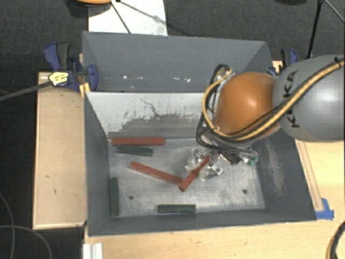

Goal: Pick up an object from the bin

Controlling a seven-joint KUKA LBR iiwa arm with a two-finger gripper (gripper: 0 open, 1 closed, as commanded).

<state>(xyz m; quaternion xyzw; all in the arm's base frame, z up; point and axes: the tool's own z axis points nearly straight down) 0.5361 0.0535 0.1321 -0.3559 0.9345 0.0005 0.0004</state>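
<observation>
Taking the floor of the bin (178, 63) as a clock face, the left green bar (113, 196) lies at 8 o'clock along the left wall, pointing toward 12. At 10 o'clock the top red bar (137, 141) lies flat near the back wall, with the small green bar (133, 151) just beside it on the 6 o'clock side, nearly parallel. The long red bar (153, 172) slants across the middle, its right end meeting the low end of the short red bar (188, 181). At 6 o'clock the bottom green bar (176, 209) lies close to the front wall, well apart from the rest. The short red bar runs up toward 2 o'clock, just right of centre, into the gripper (205, 164). Its metal fingers (197, 158) stand narrowly parted and closed round that bar's upper end. Above them sits the orange cover (242, 104), ringed by cables.
</observation>
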